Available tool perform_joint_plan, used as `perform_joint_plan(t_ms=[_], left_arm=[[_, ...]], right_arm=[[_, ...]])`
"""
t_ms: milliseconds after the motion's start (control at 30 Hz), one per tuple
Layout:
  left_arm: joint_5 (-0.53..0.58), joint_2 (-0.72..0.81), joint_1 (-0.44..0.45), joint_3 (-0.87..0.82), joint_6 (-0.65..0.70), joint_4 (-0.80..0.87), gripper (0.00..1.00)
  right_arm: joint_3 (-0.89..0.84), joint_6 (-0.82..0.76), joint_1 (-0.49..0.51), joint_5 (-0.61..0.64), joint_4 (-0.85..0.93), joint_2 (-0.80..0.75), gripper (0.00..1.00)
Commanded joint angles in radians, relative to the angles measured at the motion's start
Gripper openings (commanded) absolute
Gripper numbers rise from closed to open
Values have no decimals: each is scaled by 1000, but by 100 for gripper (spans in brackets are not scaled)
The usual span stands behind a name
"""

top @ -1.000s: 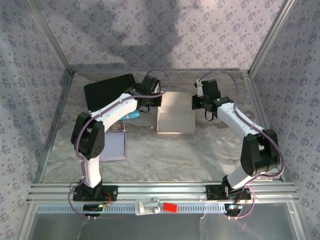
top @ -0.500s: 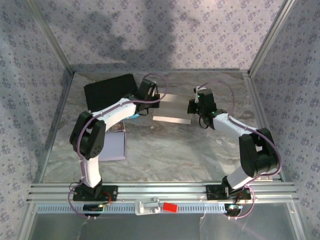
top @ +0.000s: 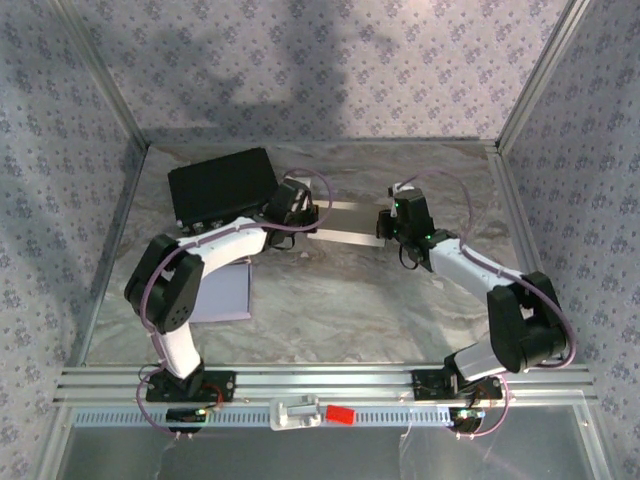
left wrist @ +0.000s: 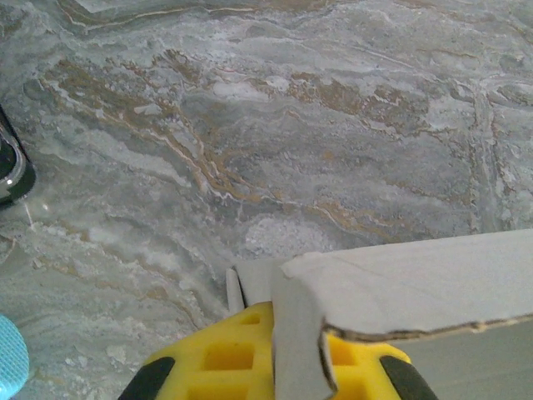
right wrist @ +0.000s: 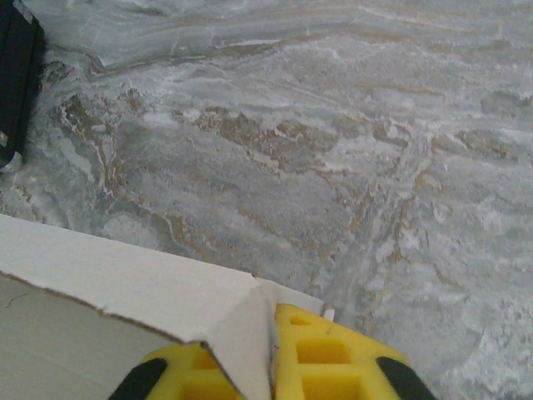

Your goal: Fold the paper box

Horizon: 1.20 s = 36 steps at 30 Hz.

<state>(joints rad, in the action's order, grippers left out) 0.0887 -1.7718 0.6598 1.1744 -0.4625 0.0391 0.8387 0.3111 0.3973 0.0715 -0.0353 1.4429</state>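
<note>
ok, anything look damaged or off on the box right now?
Yes. The paper box has ragged, torn-looking edges: frayed cardboard with a split at the left gripper in the left wrist view, and a similar rough edge by the right gripper in the right wrist view.

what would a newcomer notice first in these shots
The two arms meet over a flat pale box in the middle of the marbled table, the left gripper at its left end and the right gripper at its right end. Next comes the black case at the far left, then a purple sheet by the left arm.
</note>
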Motion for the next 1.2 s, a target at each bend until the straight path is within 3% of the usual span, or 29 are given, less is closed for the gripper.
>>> perform_joint_plan(t_ms=[0,67,200,300,400,500,600,900,1167], left_arm=[[-37,6,41,-46,-24,35,0],[-19,7,47,-54,-35,44,0],[10,10,58,-59,-54,50,0],[25,9,67,-60,-70,50,0],[51,11,78,-62,-87,53,0],[68,15,87,-71,-99,54,0],[77,21,94,-80,-108,58,0],[97,31,105,-89,-114,64,0],[99,29,106,-72,-106,76,0]], right_arm=[[58,111,28,-16,159,-59,25],[78,193,30,-11,259,-115,35],[87,432,41,-26,426,-274,47],[51,712,57,-28,545,-409,51],[-1,1050,91,17,548,-513,56],[5,1272,120,65,475,-478,56],[105,1444,151,82,449,-333,56],[441,1599,156,30,550,41,54],[503,1610,130,-18,664,113,39]])
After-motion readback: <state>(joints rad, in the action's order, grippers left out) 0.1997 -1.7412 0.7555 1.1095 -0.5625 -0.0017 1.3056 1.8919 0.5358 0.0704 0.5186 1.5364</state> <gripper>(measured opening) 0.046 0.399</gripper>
